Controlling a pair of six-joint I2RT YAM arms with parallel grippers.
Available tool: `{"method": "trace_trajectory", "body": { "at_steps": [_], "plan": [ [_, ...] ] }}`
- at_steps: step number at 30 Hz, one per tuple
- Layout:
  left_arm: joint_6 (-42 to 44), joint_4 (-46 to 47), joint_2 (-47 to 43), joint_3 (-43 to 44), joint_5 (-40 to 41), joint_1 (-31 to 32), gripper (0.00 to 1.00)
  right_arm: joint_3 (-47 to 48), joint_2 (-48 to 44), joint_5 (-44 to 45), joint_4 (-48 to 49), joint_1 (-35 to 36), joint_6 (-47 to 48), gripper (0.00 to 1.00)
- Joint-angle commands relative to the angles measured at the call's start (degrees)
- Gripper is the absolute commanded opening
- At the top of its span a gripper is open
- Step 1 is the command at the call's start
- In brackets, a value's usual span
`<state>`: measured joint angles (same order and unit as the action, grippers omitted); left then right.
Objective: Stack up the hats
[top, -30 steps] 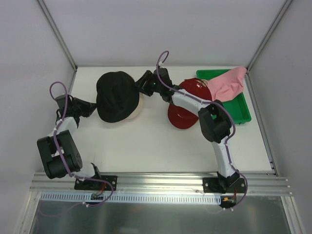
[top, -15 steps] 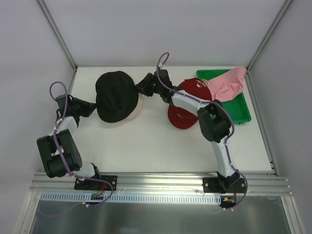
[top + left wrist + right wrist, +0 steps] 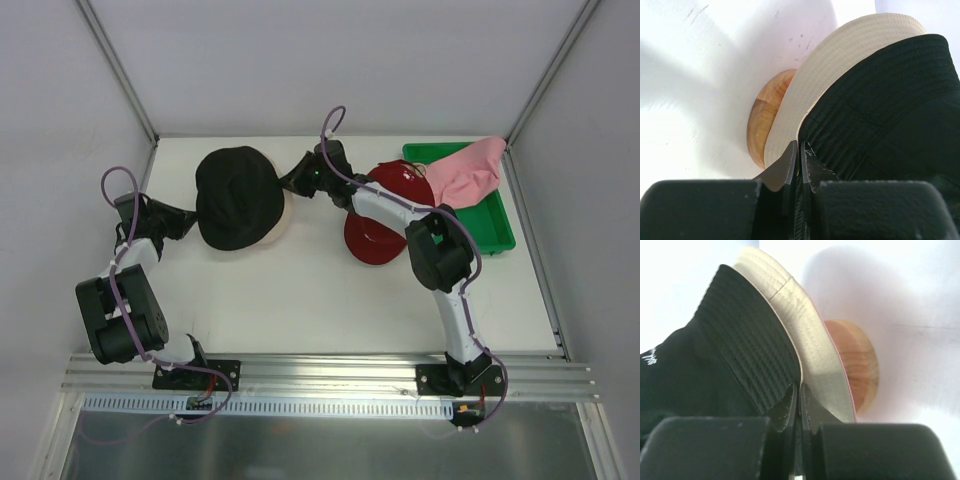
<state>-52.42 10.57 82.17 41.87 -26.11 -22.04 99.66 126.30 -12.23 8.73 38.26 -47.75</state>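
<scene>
Black-fingered, the left gripper [image 3: 799,150] is clamped on the brim of the black hat [image 3: 238,197], which covers the cream bucket hat [image 3: 830,65] on a wooden stand [image 3: 765,122], and the right gripper [image 3: 799,392] seems pinched on its opposite brim, the red cap [image 3: 372,240] beyond.

The black hat [image 3: 238,197] has rows of stitched lines, and the bucket hat [image 3: 840,65] is cream. There is a red cap [image 3: 368,245], a pink cloth [image 3: 470,168], a green tray [image 3: 495,235] and a brown stand [image 3: 765,125].
</scene>
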Motion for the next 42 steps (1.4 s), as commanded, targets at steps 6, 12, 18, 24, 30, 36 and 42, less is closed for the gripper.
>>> {"method": "trace_trajectory", "body": {
  "at_steps": [6, 12, 18, 24, 30, 36, 42],
  "plan": [
    [0.2, -0.7, 0.1, 1.1, 4.7, 0.8, 0.0, 13.6, 4.2, 7.2, -23.8, -0.5, 9.8, 0.0],
    [-0.7, -0.7, 1.1, 1.4, 5.5, 1.2, 0.0, 23.1, 9.0, 8.7, -36.3, -1.1, 12.9, 0.0],
    [-1.0, -0.7, 2.7, 1.9, 6.2, 2.0, 0.0, 26.0, 12.7, 7.3, -40.3, -1.3, 14.3, 0.0],
    [-1.5, -2.6, 3.4, 1.0, 9.4, 2.7, 0.0, 27.3, 14.7, 6.0, -43.1, -1.7, 15.2, 0.0],
    [-1.6, -4.4, 6.8, 0.9, 11.8, 4.2, 0.0, 25.0, 14.1, 5.4, -43.4, -1.7, 16.5, 0.0],
    [-1.8, -5.7, 8.4, -0.7, 14.9, 7.6, 0.0, 21.1, 12.7, 5.2, -42.6, -1.8, 17.1, 0.0],
    [-3.1, -6.1, 7.8, -4.4, 17.0, 10.1, 0.0, 17.9, 11.3, 5.5, -42.8, -1.8, 18.0, 0.0]
  ]
}}
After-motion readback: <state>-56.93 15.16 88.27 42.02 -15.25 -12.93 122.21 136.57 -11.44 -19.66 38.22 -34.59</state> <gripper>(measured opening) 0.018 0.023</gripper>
